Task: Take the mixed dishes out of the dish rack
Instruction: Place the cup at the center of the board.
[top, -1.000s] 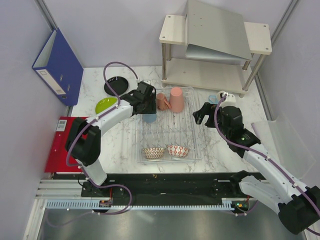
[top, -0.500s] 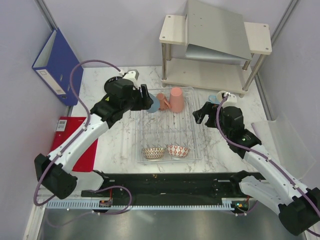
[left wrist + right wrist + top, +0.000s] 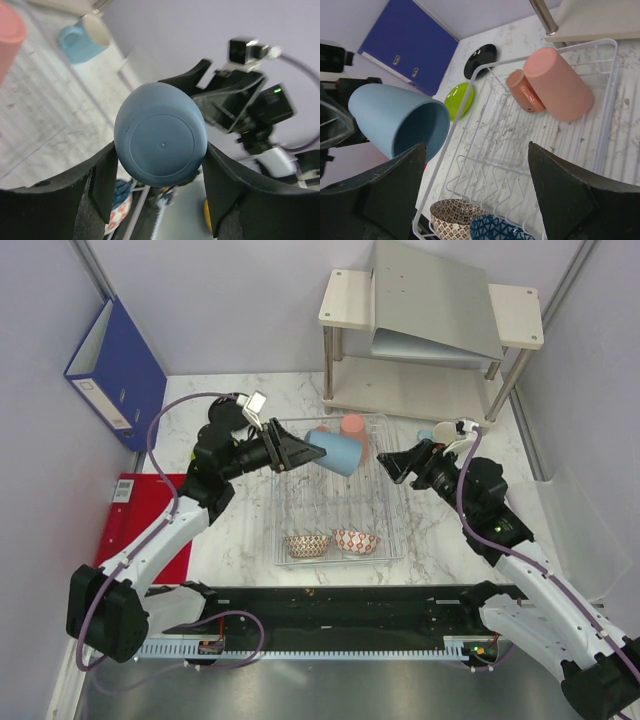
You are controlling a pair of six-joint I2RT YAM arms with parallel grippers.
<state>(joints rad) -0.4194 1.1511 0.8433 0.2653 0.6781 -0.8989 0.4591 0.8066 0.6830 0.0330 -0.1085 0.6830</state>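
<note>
light-blue cup (image 3: 335,452) clamped sideways in left gripper (image 3: 296,449) over dish rack (image 3: 392,530), mouth toward 3 o'clock; right gripper (image 3: 397,466) waits, jaws apart; likely handover: hold steady, release once right grips rim

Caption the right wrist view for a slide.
Left tool holds light-blue cup sideways over dish rack; right tool open.

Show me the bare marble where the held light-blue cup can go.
Bare marble: left of the dish rack, up to the red mat; and right of the rack, nearer than the blue mug, partly under the right arm. Crowded: the far-left corner, with black plate and green plate.
</note>
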